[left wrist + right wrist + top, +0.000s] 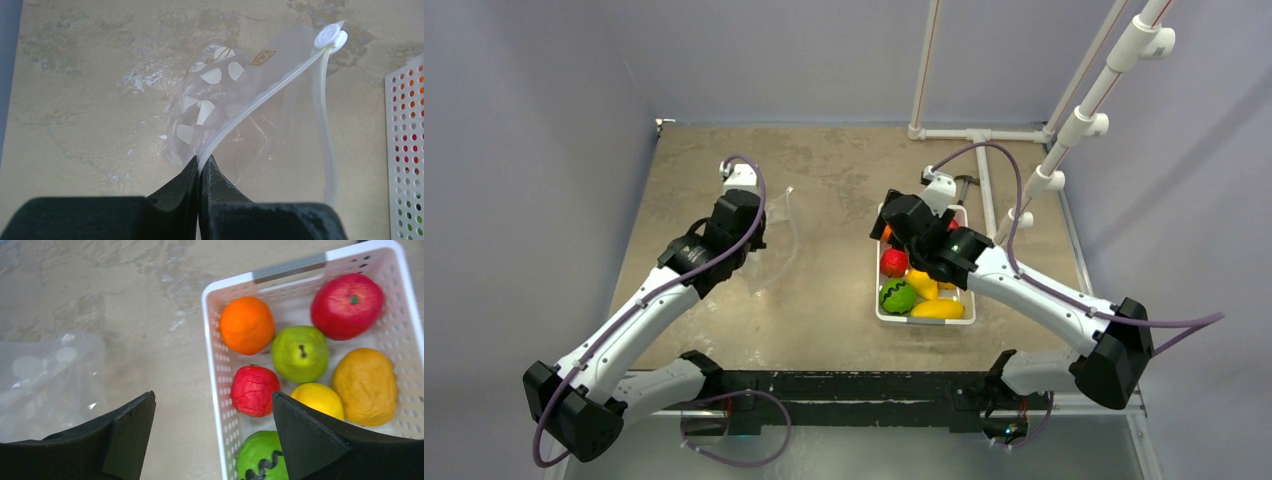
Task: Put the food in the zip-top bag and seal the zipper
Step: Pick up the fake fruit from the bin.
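With your left tool (200,167) pinched shut on the zipper (270,92) of the zip-top bag (220,110) lying at nine o'clock from the white basket (212,365), lower your wide-open right tool (212,407) squarely over one piece of food (254,390), clear of the basket wall.

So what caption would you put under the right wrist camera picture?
Open right gripper poised above a white basket of toy fruits, clear zip-top bag lying beside it.

White arms (639,320) w/ blk joints (692,256), purple cables (762,200), blk tool fingers (305,440).
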Robot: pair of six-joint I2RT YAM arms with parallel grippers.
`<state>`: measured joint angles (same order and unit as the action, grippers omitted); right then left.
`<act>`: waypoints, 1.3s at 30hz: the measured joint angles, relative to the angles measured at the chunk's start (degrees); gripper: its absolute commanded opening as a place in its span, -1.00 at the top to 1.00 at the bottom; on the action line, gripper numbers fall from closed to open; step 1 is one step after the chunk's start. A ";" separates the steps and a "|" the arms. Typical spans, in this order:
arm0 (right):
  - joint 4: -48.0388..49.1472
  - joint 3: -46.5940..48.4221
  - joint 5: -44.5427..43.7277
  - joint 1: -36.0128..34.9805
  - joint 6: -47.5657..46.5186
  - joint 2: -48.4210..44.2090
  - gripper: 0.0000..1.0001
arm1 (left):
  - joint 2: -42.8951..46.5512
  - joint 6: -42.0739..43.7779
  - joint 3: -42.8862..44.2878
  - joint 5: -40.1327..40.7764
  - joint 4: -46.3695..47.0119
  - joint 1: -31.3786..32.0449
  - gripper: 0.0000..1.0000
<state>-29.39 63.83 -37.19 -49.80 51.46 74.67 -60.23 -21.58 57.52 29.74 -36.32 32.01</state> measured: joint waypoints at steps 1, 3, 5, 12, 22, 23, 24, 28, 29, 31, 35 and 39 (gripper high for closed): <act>-0.42 -0.52 -0.20 0.92 0.37 -0.39 -0.80 | 0.48 0.15 -0.50 -0.52 0.44 0.00 1.00; -1.14 -1.38 -0.76 2.69 1.07 -0.61 -0.85 | 1.36 0.24 -1.46 -1.55 1.18 0.00 1.00; -1.86 -1.92 -0.92 4.09 1.55 -0.46 -0.86 | 1.95 0.31 -1.86 -2.16 1.55 0.00 1.00; -2.69 -2.60 -1.36 8.13 2.56 1.84 -0.85 | 3.10 1.25 -2.89 -4.17 2.54 0.00 1.00; -2.47 -5.44 -1.31 11.72 3.74 8.09 -0.73 | 5.01 1.70 -3.15 -5.66 2.62 0.00 1.00; -2.27 -5.51 -1.29 11.98 3.76 8.35 -0.70 | 5.16 1.70 -3.19 -5.75 2.64 0.00 1.00; -2.08 -5.60 -1.27 12.13 3.76 8.48 -0.66 | 5.29 1.70 -3.28 -5.79 2.75 0.00 1.00; -1.07 -6.05 -1.18 12.96 3.67 8.63 -0.56 | 5.62 1.73 -3.58 -6.16 2.82 0.00 1.00; -0.70 -6.16 -1.05 13.20 3.61 8.74 -0.54 | 5.66 1.73 -3.65 -6.23 2.84 0.00 1.00; -0.07 -6.23 -0.87 13.51 3.56 9.16 -0.48 | 5.70 1.73 -3.76 -6.43 2.80 0.00 1.00; 0.92 -6.23 -0.76 13.88 3.45 10.10 -0.38 | 5.90 1.75 -3.78 -6.62 2.82 0.00 1.00; 2.03 -6.32 -0.50 14.23 3.15 10.43 -0.29 | 6.40 1.75 -3.82 -6.64 2.82 0.00 1.00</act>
<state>-27.35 57.52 -37.69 -35.57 54.61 85.10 -53.82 -19.84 53.69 23.09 -33.50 32.01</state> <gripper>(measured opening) 0.674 0.004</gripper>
